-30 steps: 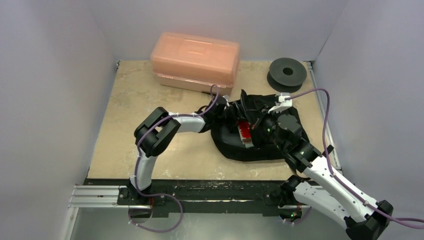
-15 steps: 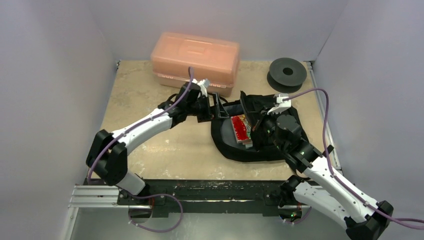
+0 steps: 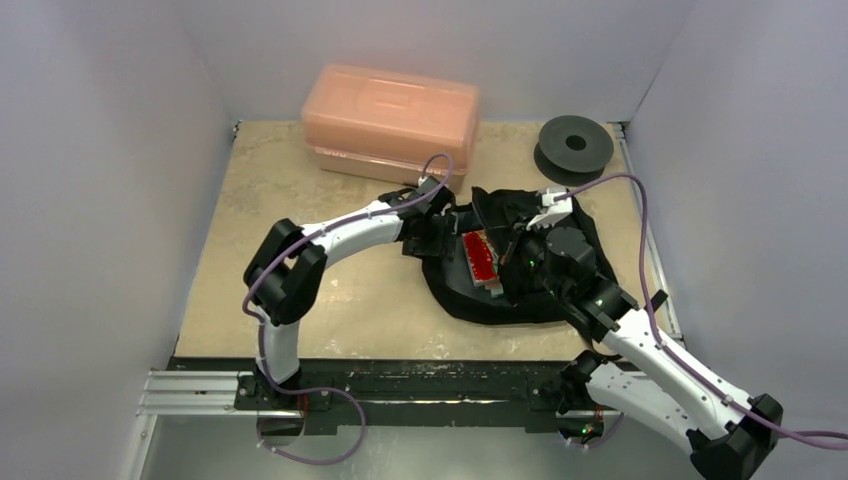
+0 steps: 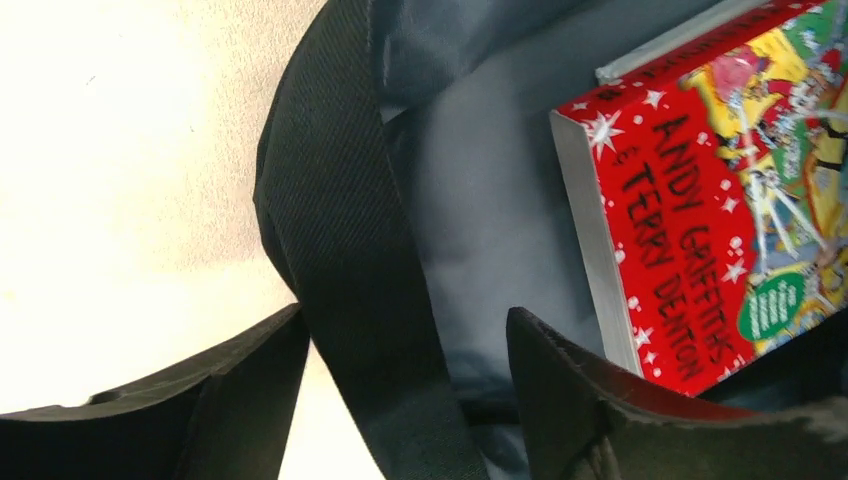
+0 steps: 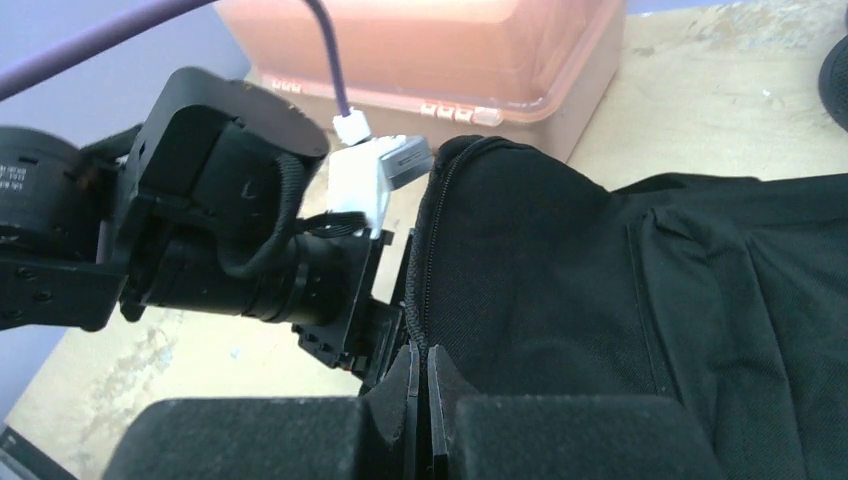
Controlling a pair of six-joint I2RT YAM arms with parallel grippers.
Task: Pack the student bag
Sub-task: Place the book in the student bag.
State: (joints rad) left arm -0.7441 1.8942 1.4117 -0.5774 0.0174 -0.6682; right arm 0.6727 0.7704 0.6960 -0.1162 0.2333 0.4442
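Observation:
The student bag (image 3: 470,300) is a black backpack lying open at the table's centre right. A red book (image 3: 480,258) lies inside it. My left gripper (image 3: 440,235) is open at the bag's left edge. In the left wrist view its jaws (image 4: 405,315) stand wide apart on either side of the bag's black rim (image 4: 340,200), and the book (image 4: 720,200) lies to the right on the grey lining. My right gripper (image 3: 510,240) is shut on the zip edge of the bag's flap (image 5: 600,280) and holds it raised, its jaws (image 5: 419,350) pressed together on the zip.
A translucent orange-pink plastic box (image 3: 392,120) stands at the back of the table, just behind the left gripper. A black round spool (image 3: 573,143) lies at the back right. Walls close in the left, right and back sides.
My left arm has moved left and slightly down to the bag's left rim. My right gripper still holds the flap, shifted slightly.

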